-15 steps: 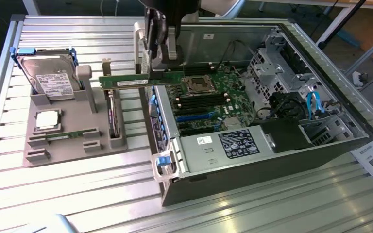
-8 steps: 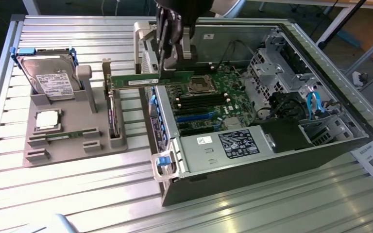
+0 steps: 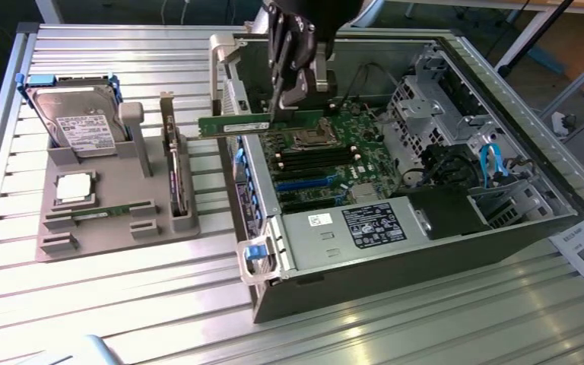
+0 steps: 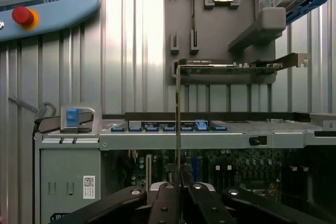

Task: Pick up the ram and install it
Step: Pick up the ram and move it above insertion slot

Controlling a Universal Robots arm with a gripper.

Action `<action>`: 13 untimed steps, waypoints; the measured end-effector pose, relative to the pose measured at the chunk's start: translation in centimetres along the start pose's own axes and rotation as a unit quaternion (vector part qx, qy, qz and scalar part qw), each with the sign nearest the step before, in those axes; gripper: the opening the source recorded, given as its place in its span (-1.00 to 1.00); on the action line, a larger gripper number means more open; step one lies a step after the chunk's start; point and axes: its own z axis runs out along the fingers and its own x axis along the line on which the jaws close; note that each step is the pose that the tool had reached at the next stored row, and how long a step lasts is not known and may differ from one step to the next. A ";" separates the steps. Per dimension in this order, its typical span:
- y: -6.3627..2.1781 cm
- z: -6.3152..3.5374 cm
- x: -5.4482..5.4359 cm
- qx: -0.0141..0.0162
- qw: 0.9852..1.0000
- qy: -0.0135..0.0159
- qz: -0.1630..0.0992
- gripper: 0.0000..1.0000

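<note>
Ram (image 3: 256,123), clenched in my gripper (image 3: 294,106), hangs above the motherboard (image 3: 368,148); I'd keep it level, probably just short of the memory slots (image 3: 318,158).

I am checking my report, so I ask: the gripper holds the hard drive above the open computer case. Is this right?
Not quite. The gripper holds the ram, a slim green stick, above the open computer case. The hard drive stands in the gray fixture beside the case. The exterior view shows this.

Black gripper (image 4: 179,174) with slim dark jaws, seemingly silver pivot screws.
</note>
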 end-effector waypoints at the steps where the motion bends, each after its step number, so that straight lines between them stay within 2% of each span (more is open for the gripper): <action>1: -0.26 -0.01 0.0 0.000 1.000 0.000 0.000 -0.76; 5: -1.30 -0.06 0.0 0.000 1.000 0.000 0.000 -0.76; 13: -2.79 -0.14 0.0 0.000 1.000 0.000 0.000 -0.76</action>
